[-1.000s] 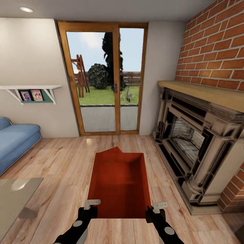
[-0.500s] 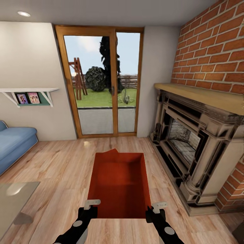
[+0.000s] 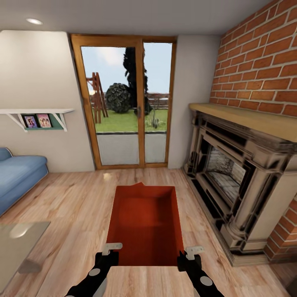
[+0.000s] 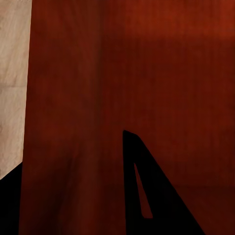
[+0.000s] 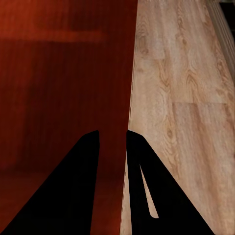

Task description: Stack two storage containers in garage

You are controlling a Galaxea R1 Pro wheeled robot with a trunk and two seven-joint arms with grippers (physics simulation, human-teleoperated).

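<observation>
- Step in hand, as judged: carrying the storage container (image 3: 145,225) out of the living room toward the garage; a second container's corner seems to peek behind it at 12 o'clock.
- Advice: keep both arms level and evenly spaced while the base turns, clearing the fireplace (image 3: 231,173) at 3 o'clock.
- Left end effector (image 3: 111,247): at the near-left wall; closure cannot be told.
- Right end effector (image 5: 112,142): narrow, pinching the near-right wall.

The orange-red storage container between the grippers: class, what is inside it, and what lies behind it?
The storage container appears empty: bare walls and bottom. A second orange-red edge peeks over its far wall, the rest covered. Beyond are plank floor and glass doors.
</observation>
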